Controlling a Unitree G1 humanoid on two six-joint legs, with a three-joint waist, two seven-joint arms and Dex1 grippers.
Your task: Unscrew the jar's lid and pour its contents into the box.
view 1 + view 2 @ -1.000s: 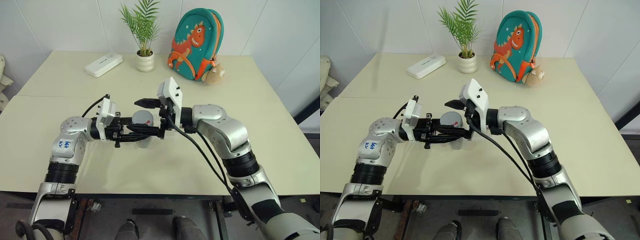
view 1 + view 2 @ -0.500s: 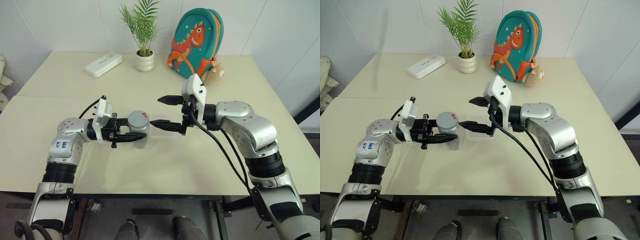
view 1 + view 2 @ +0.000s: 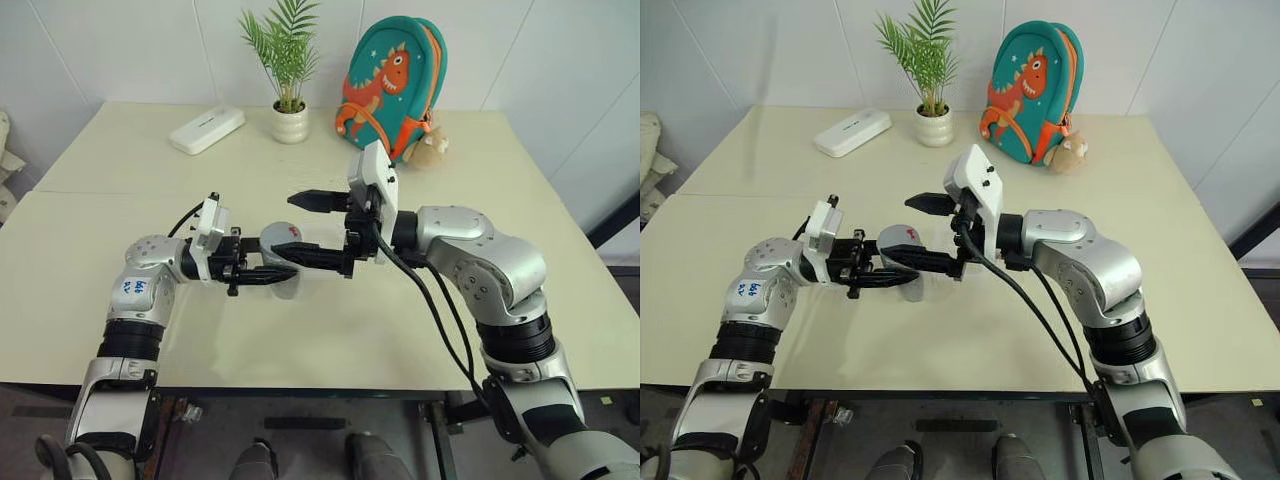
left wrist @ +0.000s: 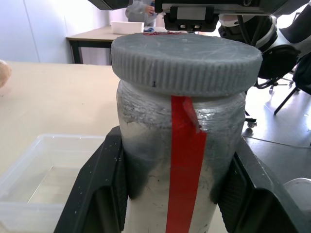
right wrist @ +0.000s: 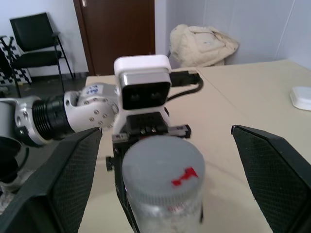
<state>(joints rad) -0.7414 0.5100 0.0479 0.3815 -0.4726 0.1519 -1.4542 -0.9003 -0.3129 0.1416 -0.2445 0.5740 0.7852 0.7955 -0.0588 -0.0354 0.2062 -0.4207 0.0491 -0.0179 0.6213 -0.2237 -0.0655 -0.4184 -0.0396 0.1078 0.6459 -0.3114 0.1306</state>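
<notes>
Left eye view: cream table (image 3: 560, 300), white walls (image 3: 130, 50)

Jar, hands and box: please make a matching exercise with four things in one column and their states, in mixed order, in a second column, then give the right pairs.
Things:
1. jar
2. lid
3. right hand
4. box

States:
a. open, fingers on both sides of the lid, not closed on it
b. lying on the table, nothing poured into it yet
c. clamped round its body by the left hand
d. screwed on top of the jar

Pairs: 1-c, 2-d, 3-a, 4-b
</notes>
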